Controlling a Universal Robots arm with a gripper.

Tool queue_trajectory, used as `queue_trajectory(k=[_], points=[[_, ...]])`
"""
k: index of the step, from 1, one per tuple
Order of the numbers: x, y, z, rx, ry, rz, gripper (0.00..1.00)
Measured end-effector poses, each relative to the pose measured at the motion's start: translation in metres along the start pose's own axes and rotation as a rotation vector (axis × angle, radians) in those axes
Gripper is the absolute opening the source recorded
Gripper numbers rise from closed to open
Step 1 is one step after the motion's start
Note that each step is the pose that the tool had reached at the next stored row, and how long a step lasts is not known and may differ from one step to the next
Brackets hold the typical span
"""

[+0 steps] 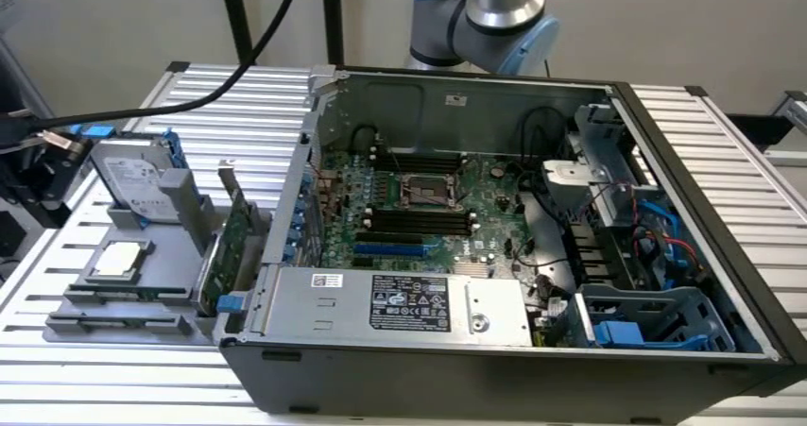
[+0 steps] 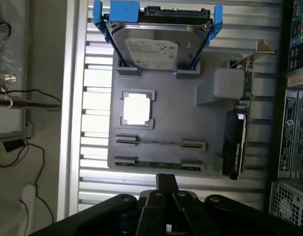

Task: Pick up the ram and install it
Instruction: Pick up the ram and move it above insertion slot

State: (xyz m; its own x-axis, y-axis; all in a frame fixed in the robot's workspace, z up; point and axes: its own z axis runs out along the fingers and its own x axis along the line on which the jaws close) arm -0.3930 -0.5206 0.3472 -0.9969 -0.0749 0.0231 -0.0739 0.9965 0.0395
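Observation:
The ram (image 2: 158, 164) is a thin green stick standing on edge between two grey clips, in the nearest row of the grey holder tray (image 2: 190, 123). A second thin strip (image 2: 158, 143) sits in the row beside it. My gripper (image 2: 166, 181) hangs above the tray's near edge, just short of the ram, with its dark fingers pressed together and nothing between them. Black memory slots (image 1: 417, 220) lie in the middle of the motherboard inside the open computer case (image 1: 505, 369).
On the tray stand a hard drive in blue rails (image 2: 151, 46), a square silver processor (image 2: 137, 109) and a green expansion card (image 2: 237, 147) beside the case. The case's power supply (image 1: 391, 301) and drive cage (image 1: 643, 317) flank the motherboard. Cables hang at the exterior view's left.

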Motion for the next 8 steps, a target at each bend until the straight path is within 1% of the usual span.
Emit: queue_trajectory(k=[8], points=[[-0.0002,-0.0002,0.0011,0.0034,0.0058,-0.146,0.0]])
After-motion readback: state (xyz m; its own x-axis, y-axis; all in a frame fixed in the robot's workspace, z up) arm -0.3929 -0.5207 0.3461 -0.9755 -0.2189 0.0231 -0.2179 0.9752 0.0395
